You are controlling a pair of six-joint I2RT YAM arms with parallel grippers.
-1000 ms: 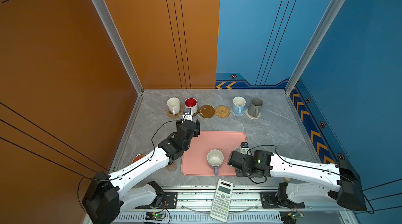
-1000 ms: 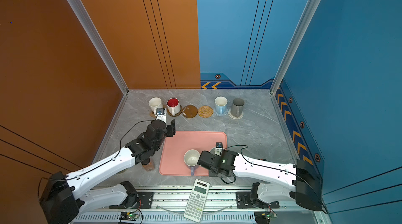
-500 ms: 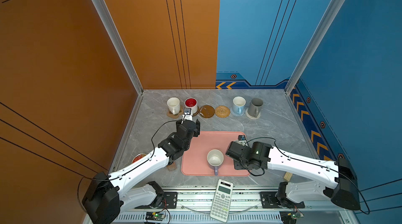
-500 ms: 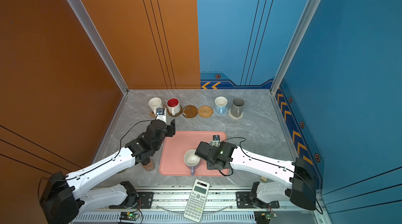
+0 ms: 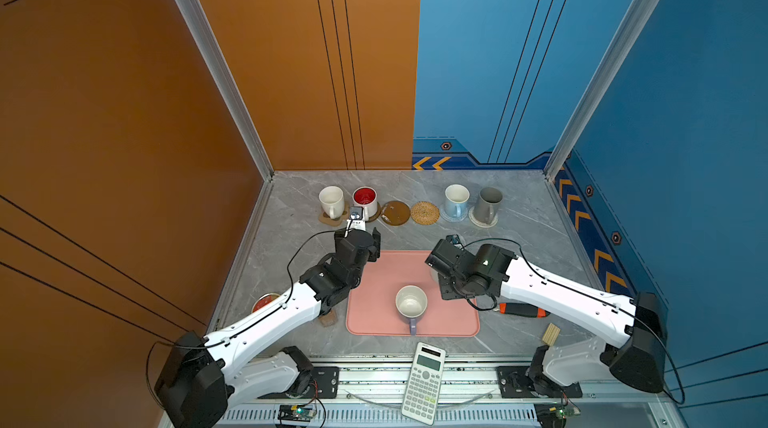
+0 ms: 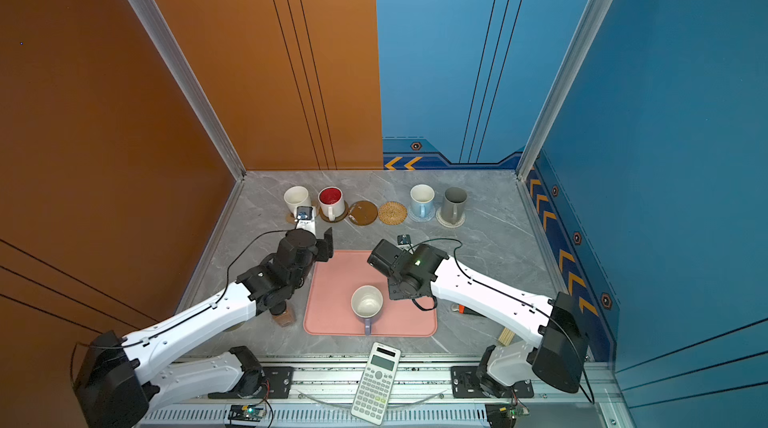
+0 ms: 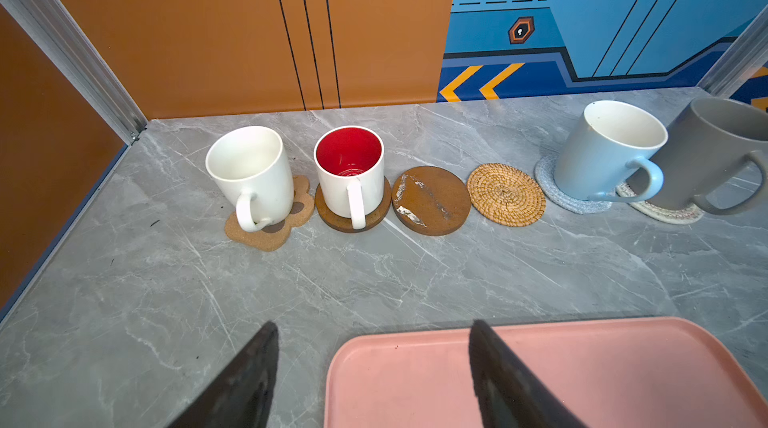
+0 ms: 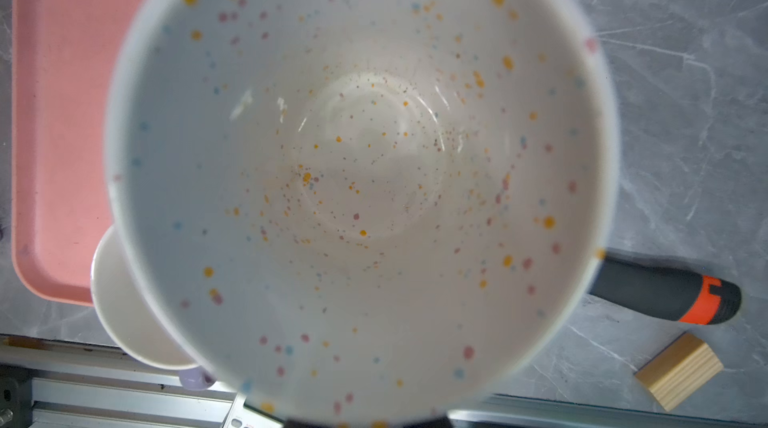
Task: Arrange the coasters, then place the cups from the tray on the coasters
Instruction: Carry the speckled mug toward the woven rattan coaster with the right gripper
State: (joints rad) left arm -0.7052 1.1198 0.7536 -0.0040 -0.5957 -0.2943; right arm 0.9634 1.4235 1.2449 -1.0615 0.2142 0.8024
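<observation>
Four cups stand on coasters along the back: white cup [image 7: 249, 168] on the paw coaster [image 7: 266, 235], red-inside cup [image 7: 351, 172] on a brown disc [image 7: 332, 214], light blue cup [image 7: 602, 152] on the knitted coaster [image 7: 557, 191], grey cup [image 7: 715, 152] on the whitish coaster [image 7: 665, 214]. Between them a second brown disc [image 7: 432, 201] and the rattan coaster [image 7: 505, 193] lie bare. The lavender cup [image 5: 411, 303] stands on the pink tray [image 5: 374, 314]. My left gripper [image 7: 374, 324] hangs open over the tray's far left corner. My right gripper [image 8: 365, 421] is shut on the speckled cream cup [image 8: 361, 156], above the tray's right side.
A calculator [image 5: 424, 388] lies on the front rail. An orange-and-black handled tool [image 5: 521, 310] and a wooden block [image 5: 550, 332] lie right of the tray. A red tin [image 5: 266, 303] and a small brown jar [image 5: 328, 318] sit left of it, partly under my left arm.
My right gripper has carried the speckled cup from the tray's near right edge toward the back. The left arm has not moved.
</observation>
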